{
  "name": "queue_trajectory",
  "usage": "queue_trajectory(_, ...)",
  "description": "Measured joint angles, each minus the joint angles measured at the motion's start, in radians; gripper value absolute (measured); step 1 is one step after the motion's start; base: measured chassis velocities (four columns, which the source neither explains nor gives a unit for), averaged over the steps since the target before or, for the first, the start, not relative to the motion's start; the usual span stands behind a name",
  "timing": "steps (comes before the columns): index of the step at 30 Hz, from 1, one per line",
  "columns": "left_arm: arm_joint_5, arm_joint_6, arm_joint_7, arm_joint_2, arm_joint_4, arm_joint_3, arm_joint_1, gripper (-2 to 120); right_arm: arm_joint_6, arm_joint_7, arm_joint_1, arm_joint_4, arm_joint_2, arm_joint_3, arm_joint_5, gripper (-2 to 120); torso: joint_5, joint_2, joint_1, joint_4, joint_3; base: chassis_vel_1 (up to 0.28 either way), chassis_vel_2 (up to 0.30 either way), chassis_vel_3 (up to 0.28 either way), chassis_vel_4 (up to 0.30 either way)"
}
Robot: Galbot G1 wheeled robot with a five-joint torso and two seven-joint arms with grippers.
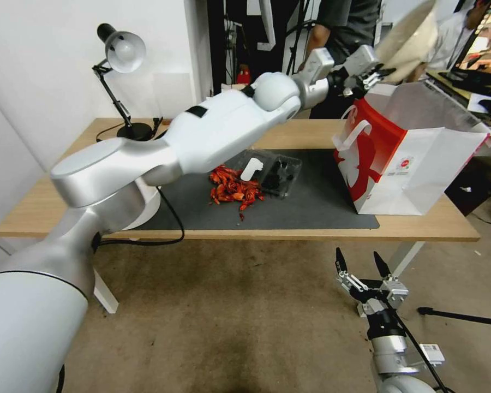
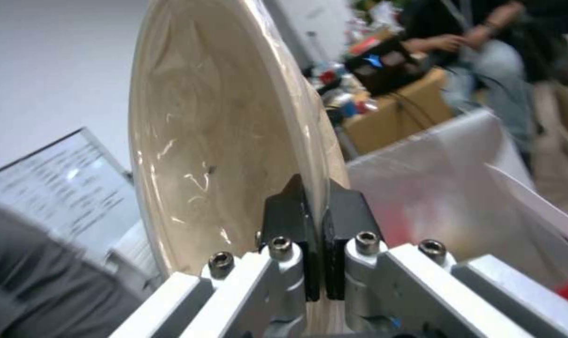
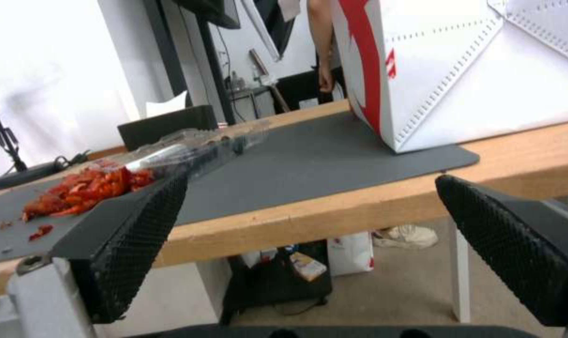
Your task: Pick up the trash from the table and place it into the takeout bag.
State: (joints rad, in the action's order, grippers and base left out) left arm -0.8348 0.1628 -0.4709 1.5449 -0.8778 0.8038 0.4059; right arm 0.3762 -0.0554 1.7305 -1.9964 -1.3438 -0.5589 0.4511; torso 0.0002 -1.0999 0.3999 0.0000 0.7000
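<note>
My left gripper [image 1: 372, 73] reaches over the open top of the takeout bag [image 1: 414, 158] and is shut on the rim of a shallow beige bowl [image 1: 409, 38]. The bowl is held on edge above the bag. The left wrist view shows the bowl [image 2: 215, 131] pinched between the fingers [image 2: 287, 216], with the bag's white wall [image 2: 447, 197] beside it. More trash lies on the dark mat [image 1: 311, 202]: a pile of red shells [image 1: 232, 191] and a clear plastic tray [image 1: 270, 169]. My right gripper [image 1: 363, 265] hangs open below the table's front edge [image 3: 359, 206].
A desk lamp [image 1: 123, 52] stands at the table's back left, its cable lying by its base. A white round object [image 1: 147, 207] sits under my left arm. People stand behind the table. Bags and a shoe lie on the floor beneath it.
</note>
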Motion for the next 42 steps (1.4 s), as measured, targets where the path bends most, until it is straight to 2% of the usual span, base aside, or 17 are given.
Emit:
queue_trajectory(2, 0.036, 0.020, -0.055, 0.013, 0.027, 0.010, 0.011, 0, 0.004, -0.001, 0.002, 0.004, 0.003, -0.003, 0.001, 100, -0.0001, 0.000, 0.000, 0.0001, 0.000, 0.000, 0.000, 0.000, 0.000)
queue_trajectory(3, 0.036, 0.020, -0.055, 0.013, 0.027, 0.010, 0.011, 0, 0.004, -0.001, 0.002, 0.004, 0.003, -0.003, 0.001, 100, -0.0001, 0.000, 0.000, 0.0001, 0.000, 0.000, 0.000, 0.000, 0.000)
queue_trajectory(4, 0.071, 0.029, -0.099, 0.021, 0.042, 0.014, 0.019, 0, 0.005, -0.001, 0.001, 0.005, 0.007, -0.004, 0.003, 100, -0.0001, 0.000, 0.000, 0.0001, 0.000, 0.000, 0.000, 0.000, 0.000)
queue_trajectory(5, 0.071, 0.029, -0.099, 0.021, 0.042, 0.014, 0.019, 0, 0.005, -0.001, 0.001, 0.005, 0.007, -0.004, 0.003, 100, -0.0001, 0.000, 0.000, 0.0001, 0.000, 0.000, 0.000, 0.000, 0.000)
queue_trajectory(8, 0.176, 0.042, -0.157, 0.030, 0.059, 0.019, 0.026, 0, 0.005, -0.002, 0.000, 0.008, 0.010, -0.005, 0.005, 100, -0.0002, 0.000, 0.000, 0.0001, 0.000, 0.000, 0.000, 0.000, 0.000)
queue_trajectory(12, 0.236, 0.045, -0.175, 0.038, 0.072, 0.020, 0.030, 0, 0.005, -0.002, -0.001, 0.014, 0.008, -0.002, 0.005, 100, -0.0001, 0.000, 0.000, 0.0000, 0.000, 0.000, 0.000, 0.000, 0.000)
queue_trajectory(18, 0.365, 0.048, -0.245, 0.052, 0.100, 0.000, 0.044, 0, 0.009, -0.004, -0.002, 0.024, 0.008, -0.001, 0.009, 100, -0.0001, 0.000, 0.000, 0.0001, 0.000, 0.000, 0.000, 0.000, 0.000)
queue_trajectory(24, 0.370, 0.046, -0.228, 0.052, 0.098, 0.003, 0.045, 10, 0.013, -0.005, -0.002, 0.028, 0.008, -0.001, 0.011, 100, -0.0002, 0.000, 0.000, 0.0000, 0.000, 0.000, 0.000, 0.000, 0.000)
queue_trajectory(28, 0.354, 0.035, -0.193, 0.040, 0.065, 0.004, 0.041, 25, 0.019, -0.005, -0.004, 0.028, 0.005, 0.000, 0.013, 100, -0.0001, 0.000, 0.000, -0.0001, 0.000, 0.000, 0.000, 0.000, 0.000)
queue_trajectory(30, 0.332, 0.030, -0.168, 0.024, 0.035, 0.007, 0.036, 36, 0.020, -0.005, -0.004, 0.027, 0.004, 0.001, 0.013, 100, -0.0002, 0.000, 0.000, -0.0001, 0.000, 0.000, 0.000, 0.000, 0.000)
queue_trajectory(34, 0.305, 0.026, -0.136, 0.005, 0.001, 0.007, 0.030, 47, 0.019, -0.005, -0.004, 0.022, 0.005, 0.001, 0.013, 100, -0.0002, 0.000, 0.000, 0.0000, 0.000, 0.000, 0.000, 0.000, 0.000)
queue_trajectory(35, 0.273, 0.018, -0.109, -0.014, -0.036, 0.004, 0.026, 55, 0.018, -0.005, -0.004, 0.020, 0.006, 0.002, 0.013, 100, -0.0002, 0.000, 0.000, -0.0001, 0.000, 0.000, 0.000, 0.000, 0.000)
queue_trajectory(36, 0.251, 0.007, -0.070, -0.036, -0.076, -0.003, 0.021, 59, 0.017, -0.005, -0.004, 0.018, 0.007, 0.003, 0.013, 100, -0.0002, 0.000, 0.000, -0.0003, 0.000, 0.000, 0.000, 0.000, 0.000)
queue_trajectory(37, 0.251, 0.007, -0.070, -0.036, -0.076, -0.003, 0.021, 59, 0.017, -0.005, -0.004, 0.018, 0.007, 0.003, 0.013, 100, -0.0002, 0.000, 0.000, -0.0003, 0.000, 0.000, 0.000, 0.000, 0.000)
queue_trajectory(38, 0.240, -0.004, 0.006, -0.069, -0.135, -0.009, 0.010, 65, 0.016, -0.005, -0.003, 0.015, 0.006, 0.004, 0.013, 100, -0.0002, 0.000, 0.000, -0.0005, 0.000, 0.000, 0.000, 0.000, 0.000)
queue_trajectory(39, 0.240, -0.004, 0.006, -0.069, -0.135, -0.009, 0.010, 65, 0.016, -0.005, -0.003, 0.015, 0.006, 0.004, 0.013, 100, -0.0002, 0.000, 0.000, -0.0005, 0.000, 0.000, 0.000, 0.000, 0.000)
queue_trajectory(42, 0.200, -0.069, 0.260, -0.220, -0.349, -0.021, -0.060, 82, 0.016, -0.006, -0.002, 0.010, 0.007, 0.009, 0.011, 100, -0.0005, 0.000, 0.000, 0.0001, 0.000, 0.000, 0.000, 0.000, 0.000)
